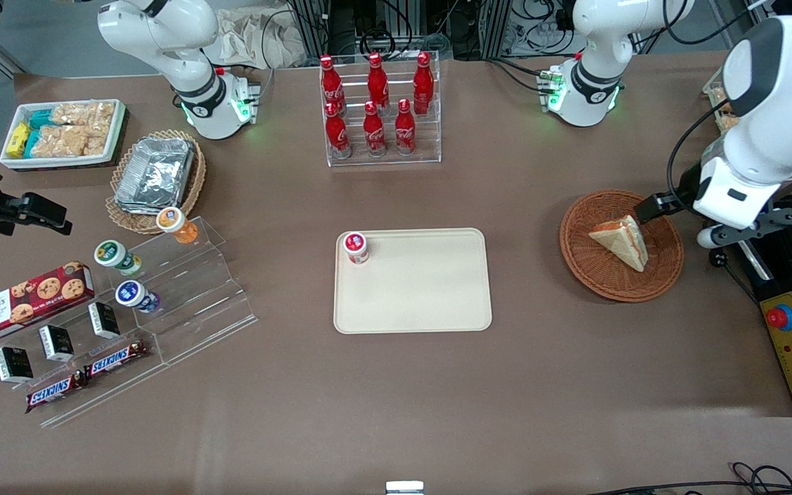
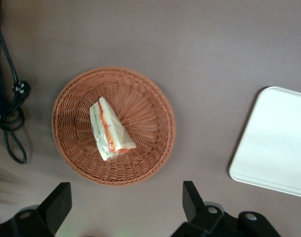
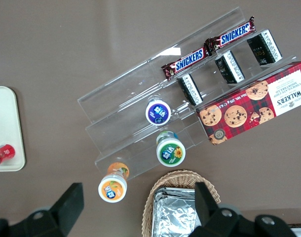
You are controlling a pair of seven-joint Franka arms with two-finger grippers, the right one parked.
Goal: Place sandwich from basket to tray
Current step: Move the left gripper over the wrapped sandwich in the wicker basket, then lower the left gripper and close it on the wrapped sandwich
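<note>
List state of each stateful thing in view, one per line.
gripper: open, above the table beside the basket, holding nothing
sandwich: wrapped, lying in the basket, not gripped
basket: holds only the sandwich
tray: bare except one red-lidded cup
red-lidded cup: upright on a tray corner, lid on
cola bottles: six, upright in the clear rack, capped

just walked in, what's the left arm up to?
The left arm's gripper hangs open above the round brown wicker basket, holding nothing. The sandwich lies in that basket, a wrapped triangular wedge, not yet gripped. The cream tray sits mid-table, toward the parked arm's end from the basket, with only a small red-lidded cup in one corner. So the pick has not happened yet; the arm looks lined up for a descent onto the sandwich.
</note>
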